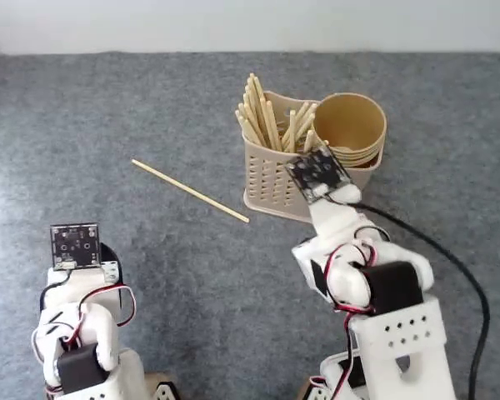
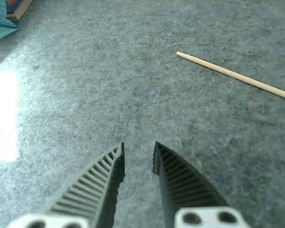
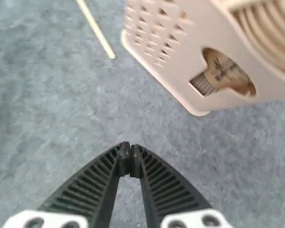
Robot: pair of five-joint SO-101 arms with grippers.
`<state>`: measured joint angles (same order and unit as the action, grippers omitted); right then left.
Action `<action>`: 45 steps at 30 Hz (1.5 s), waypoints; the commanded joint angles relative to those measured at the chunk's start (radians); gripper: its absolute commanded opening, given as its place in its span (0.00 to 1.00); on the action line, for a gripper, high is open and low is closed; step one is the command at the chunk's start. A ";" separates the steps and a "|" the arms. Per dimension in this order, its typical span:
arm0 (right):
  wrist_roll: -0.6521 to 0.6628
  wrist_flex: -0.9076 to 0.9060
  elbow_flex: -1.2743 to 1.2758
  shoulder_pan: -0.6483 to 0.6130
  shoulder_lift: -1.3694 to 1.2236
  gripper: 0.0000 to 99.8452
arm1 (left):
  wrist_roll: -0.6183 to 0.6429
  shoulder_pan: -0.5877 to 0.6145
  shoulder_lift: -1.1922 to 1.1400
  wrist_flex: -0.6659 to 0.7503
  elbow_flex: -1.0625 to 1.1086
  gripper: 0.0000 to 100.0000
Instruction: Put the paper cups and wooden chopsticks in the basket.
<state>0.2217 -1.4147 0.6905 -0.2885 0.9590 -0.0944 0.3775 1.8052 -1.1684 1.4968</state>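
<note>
A beige perforated basket [image 1: 271, 179] stands on the grey carpet at the back centre. A bundle of wooden chopsticks [image 1: 265, 115] and stacked paper cups [image 1: 352, 127] sit inside it. One loose chopstick [image 1: 190, 191] lies flat on the carpet to the basket's left. My right gripper [image 3: 129, 154] is shut and empty, well above the carpet just in front of the basket [image 3: 171, 52], with the loose chopstick's end [image 3: 96, 29] beyond. My left gripper [image 2: 138, 154] is open over bare carpet at the near left, and the loose chopstick [image 2: 235, 76] lies ahead of it.
A black cable [image 1: 450, 258] runs from the right arm toward the table's right edge. A teal object [image 2: 2, 21] lies at the far corner of the left wrist view. Grey carpet stretches between the two arms and left of the loose chopstick.
</note>
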 commanded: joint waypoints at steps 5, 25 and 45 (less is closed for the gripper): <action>0.012 0.249 0.258 0.177 0.084 0.01 | -0.011 -0.051 0.005 0.018 -0.041 0.10; -0.072 0.567 0.667 0.291 0.094 0.01 | -0.006 -0.192 0.003 0.018 -0.228 0.10; -0.546 0.582 0.720 0.366 0.094 0.01 | 0.060 -0.192 -0.953 0.112 -0.722 0.10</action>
<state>-0.3107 -0.8531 1.4085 0.0414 1.0249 -0.0729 0.1918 1.0380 -1.0748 0.9306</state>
